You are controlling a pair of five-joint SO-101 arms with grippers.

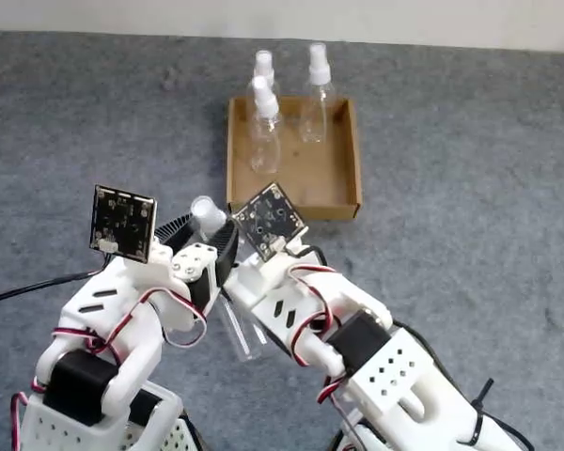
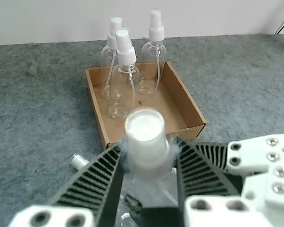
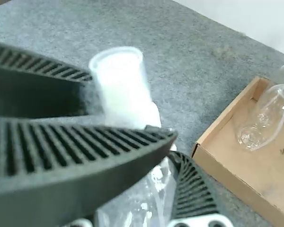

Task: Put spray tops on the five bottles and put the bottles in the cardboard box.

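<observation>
Bottles [image 1: 265, 132] with tops, three of them, stand in the box [image 1: 355, 160] already. A fourth bottle [image 1: 240, 331] sits between the arms, the left end effector [image 2: 146, 153] part open around its top [image 2: 144, 130]. I can't tell the right end effector's grip. I'd judge two bottles are left to box. Grey carpet covers the counter [image 1: 470, 141], with a pale wall [image 1: 451, 17] behind.

Three bottles [image 1: 264, 141] in the cardboard box [image 1: 343, 203], a fourth bottle [image 1: 205, 211] before it.

Left pincer [image 2: 146, 170] part open around a spray top [image 2: 144, 135] — cardboard box [image 2: 187, 106] beyond (three topped bottles [image 2: 123, 90] there).
</observation>
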